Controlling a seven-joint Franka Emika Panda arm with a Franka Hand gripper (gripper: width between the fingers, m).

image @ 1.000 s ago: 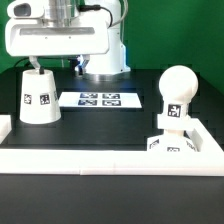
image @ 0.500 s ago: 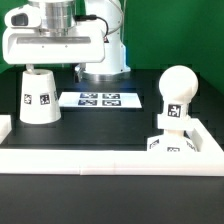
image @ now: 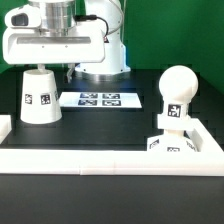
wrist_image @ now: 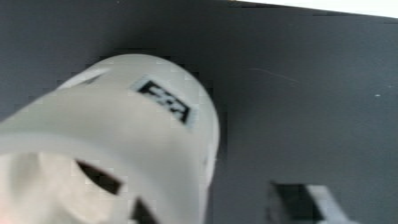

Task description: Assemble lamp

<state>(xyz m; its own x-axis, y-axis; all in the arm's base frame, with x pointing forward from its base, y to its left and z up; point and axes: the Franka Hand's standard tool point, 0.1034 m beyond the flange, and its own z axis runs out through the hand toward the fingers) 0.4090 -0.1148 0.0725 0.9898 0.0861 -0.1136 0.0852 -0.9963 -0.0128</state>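
The lamp shade, a white tapered cup with tags, stands wide end down on the black table at the exterior view's left. My gripper hangs right over its narrow top, jaws open, one finger beside the top. In the wrist view the shade fills the left part of the frame close up, with one dark fingertip apart from it. The ball bulb sits on the tagged lamp base at the exterior view's right.
The marker board lies flat behind the shade's right side. A white raised border runs along the table's front and sides. The robot's base stands at the back.
My gripper has come down and slightly toward the exterior view's left, closer over the shade's top. The shade has shifted very slightly right; the bulb and base have not moved.
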